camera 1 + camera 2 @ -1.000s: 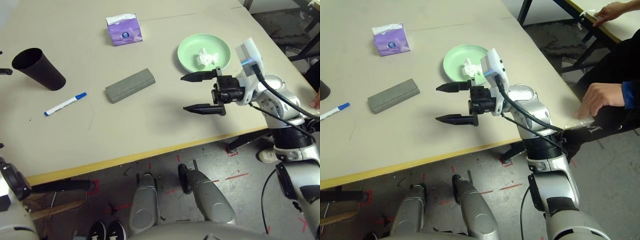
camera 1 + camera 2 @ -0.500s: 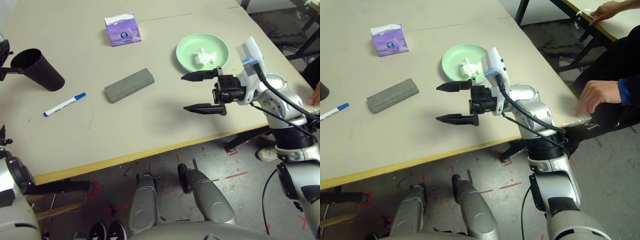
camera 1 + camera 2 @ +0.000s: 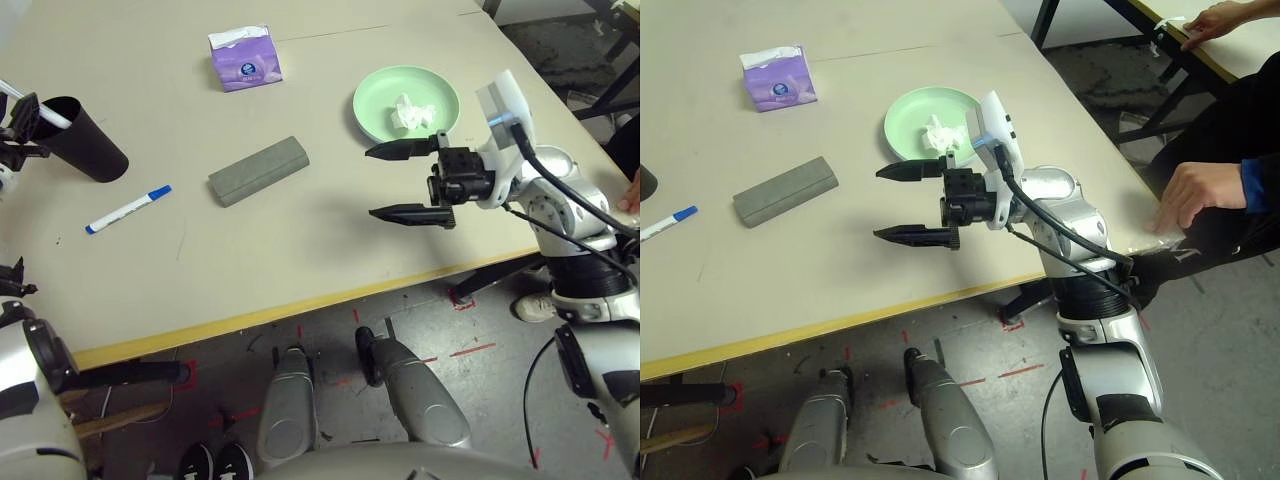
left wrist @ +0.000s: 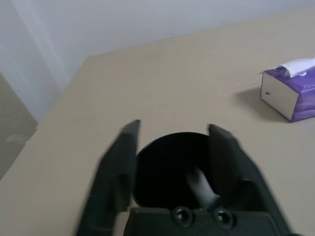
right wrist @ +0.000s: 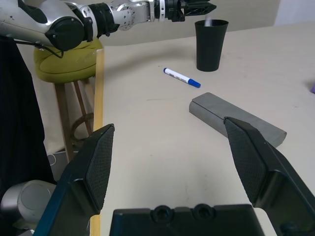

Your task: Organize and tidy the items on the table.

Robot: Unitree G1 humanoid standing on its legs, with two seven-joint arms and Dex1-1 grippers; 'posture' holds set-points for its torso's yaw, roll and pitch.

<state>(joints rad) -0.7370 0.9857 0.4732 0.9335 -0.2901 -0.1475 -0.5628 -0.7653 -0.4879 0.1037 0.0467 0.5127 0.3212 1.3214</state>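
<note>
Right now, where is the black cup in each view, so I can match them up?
Left eye view: black cup at the far left.
Right eye view: just a sliver at the left edge.
Left wrist view: close up, between the left gripper fingers.
Right wrist view: standing far off.
Shared landmark: blue-capped marker lying beside it.

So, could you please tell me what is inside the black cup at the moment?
A white marker pen stands in the black cup, leaning on the rim, its upper end sticking out. Its lower part and cap are hidden by the cup's wall, as is the cup's bottom.
</note>
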